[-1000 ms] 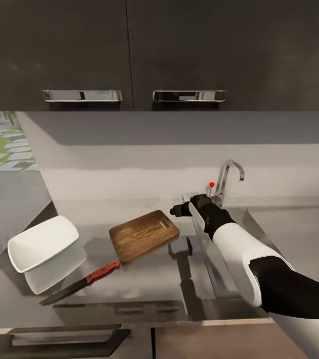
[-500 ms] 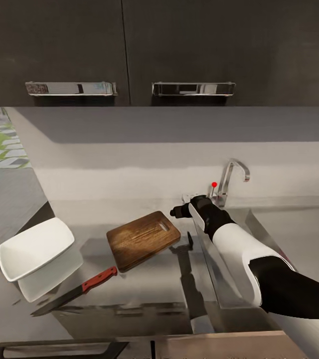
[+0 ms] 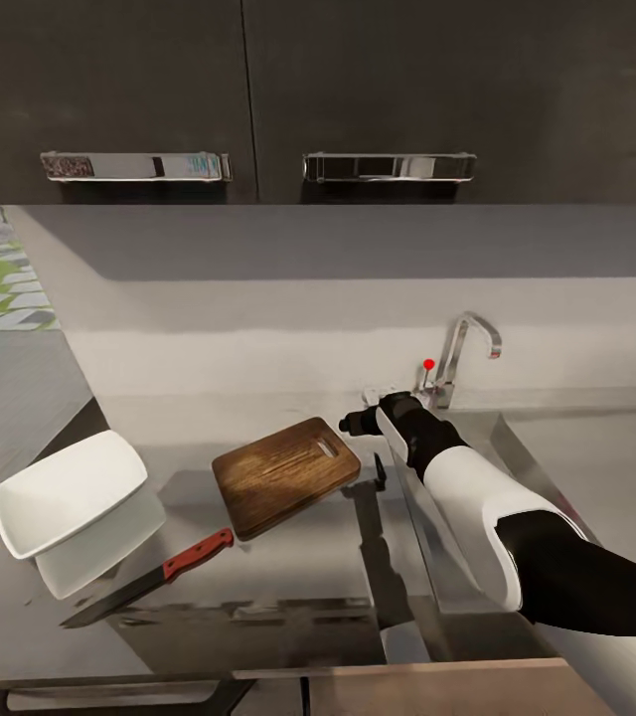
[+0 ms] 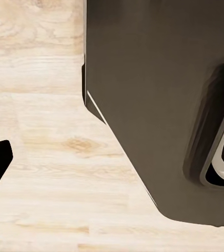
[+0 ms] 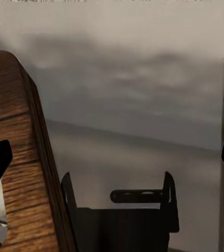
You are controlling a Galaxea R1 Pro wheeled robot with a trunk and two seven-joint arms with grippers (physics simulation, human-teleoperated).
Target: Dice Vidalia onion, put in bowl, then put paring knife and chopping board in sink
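Brown wood sits dead centre: the chopping board [image 3: 285, 476] lies flat on the glossy grey counter [image 3: 258, 567], the paring knife [image 3: 147, 579] at its seven o'clock with the red handle toward the board, and the white bowl [image 3: 68, 491] out at nine o'clock. The right gripper [image 3: 355, 422] hovers just off the board's two o'clock corner, by the handle hole; from the wrist camera its dark fingertips stand far apart, so it is spread wide and empty, with the board's edge [image 5: 22, 173] close alongside. The left gripper hangs over pale wood flooring [image 4: 49, 168]; I cannot tell its state. No onion shows, so by my read the sink [image 3: 517, 447] at three o'clock, under the faucet [image 3: 462, 353], needs the next reach. Dark wall cabinets [image 3: 258, 99] with chrome handles hang overhead.
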